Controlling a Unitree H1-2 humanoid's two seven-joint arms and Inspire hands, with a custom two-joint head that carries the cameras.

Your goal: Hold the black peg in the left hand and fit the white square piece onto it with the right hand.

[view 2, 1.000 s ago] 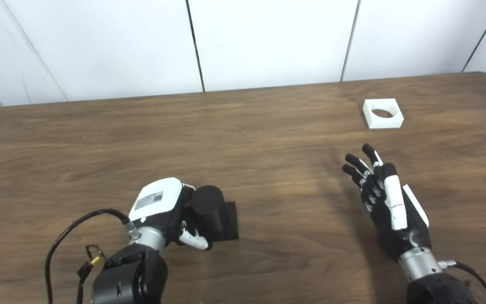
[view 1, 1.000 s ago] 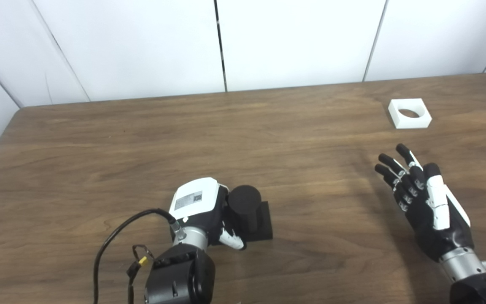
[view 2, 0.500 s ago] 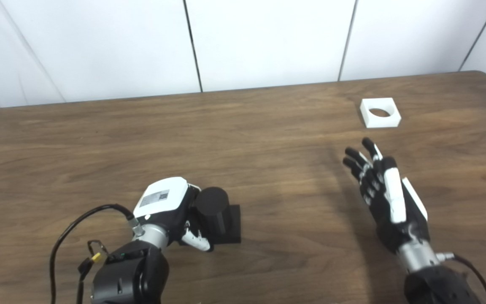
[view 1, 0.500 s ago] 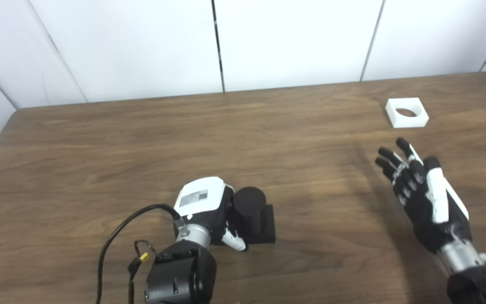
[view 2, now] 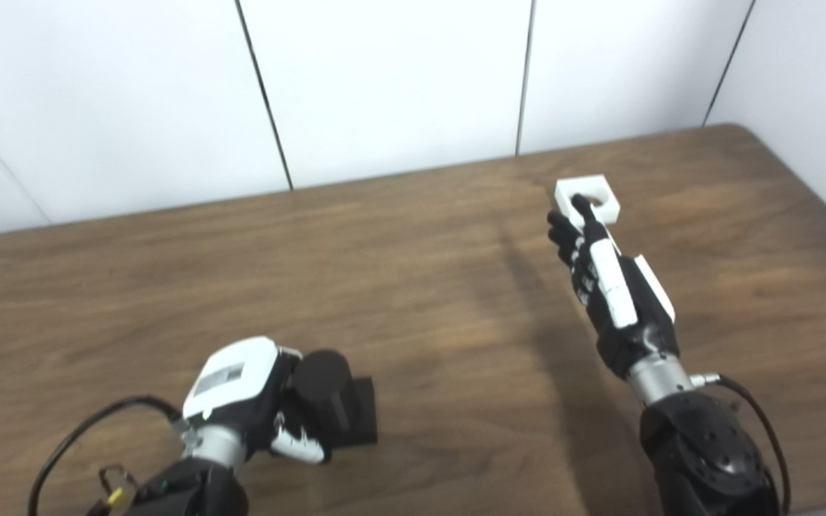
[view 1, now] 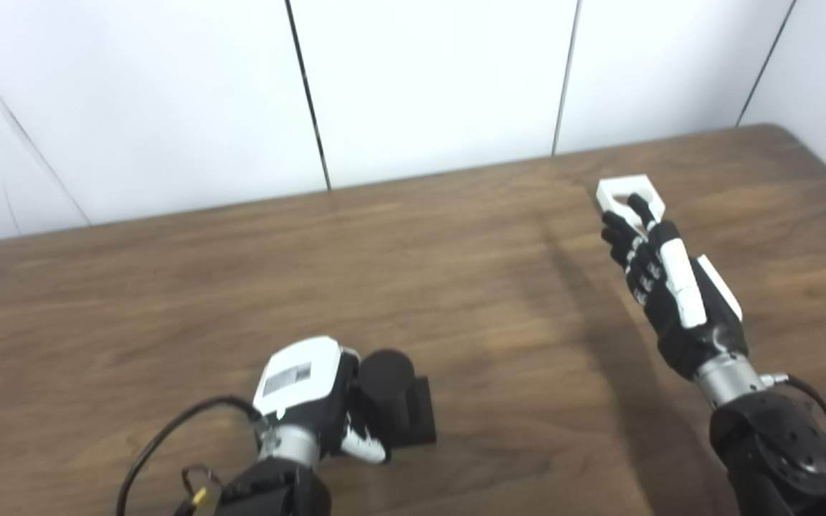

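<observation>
Two hands split the job: my left hand [view 1: 305, 390] grips the matte black cylindrical peg [view 1: 386, 390], steadying it upright on the brown wooden table [view 1: 420, 287]. My right hand [view 1: 660, 276], fingers extended and empty, reaches over the white square plastic piece [view 2: 586, 197] to pick it up.

right hand [view 1: 664, 287] fingertips overlapping white square piece [view 1: 617, 190], contact unclear

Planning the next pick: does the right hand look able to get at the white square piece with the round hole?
Probably yes. The right hand, fingers extended, already overlaps the white square piece, which lies alone on the wooden table; contact is unclear.
</observation>
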